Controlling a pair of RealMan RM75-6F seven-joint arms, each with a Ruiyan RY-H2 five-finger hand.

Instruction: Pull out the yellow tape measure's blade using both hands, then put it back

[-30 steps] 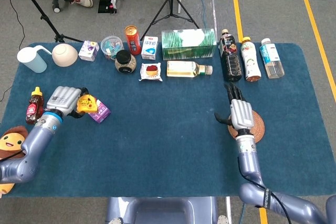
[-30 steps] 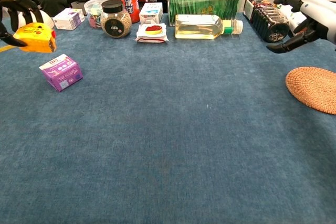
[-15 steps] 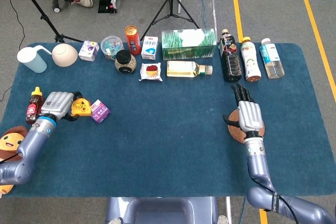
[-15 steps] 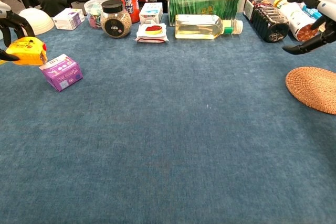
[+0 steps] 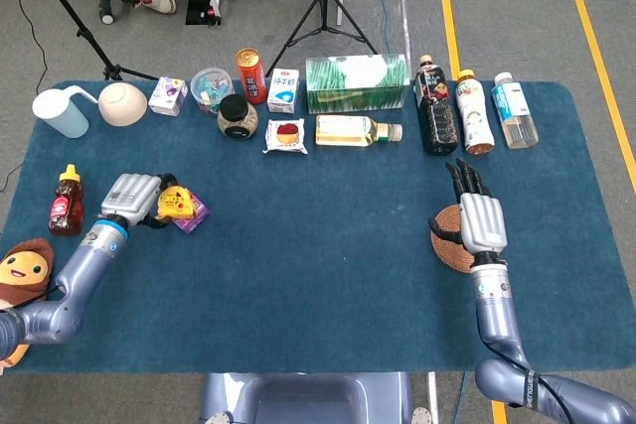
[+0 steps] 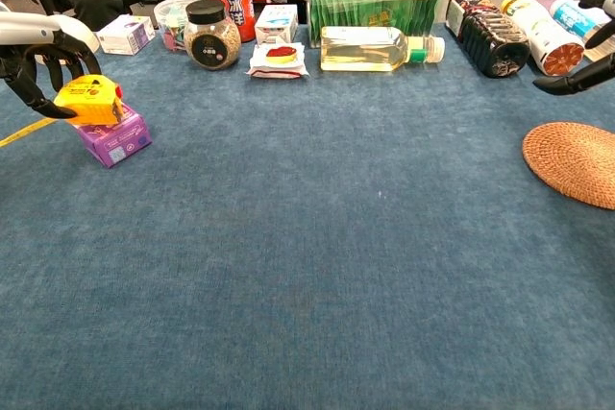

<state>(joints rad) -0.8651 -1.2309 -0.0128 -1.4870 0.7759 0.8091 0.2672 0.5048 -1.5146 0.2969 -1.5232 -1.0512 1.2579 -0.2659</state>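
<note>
The yellow tape measure [image 6: 91,101] is gripped by the left hand [image 5: 136,198] at the table's left side, directly over a purple box [image 6: 113,137]; whether the two touch cannot be determined. The right hand [image 5: 478,217] is held with fingers spread and nothing in it, above a woven coaster [image 6: 573,161] on the blue table [image 6: 336,266]. Bottles [image 5: 468,110] are lined behind it.

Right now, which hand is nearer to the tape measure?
Left. The left hand is right at the tape measure, fingers around it, above the purple box. The right hand is far across the table, over the woven coaster.
</note>
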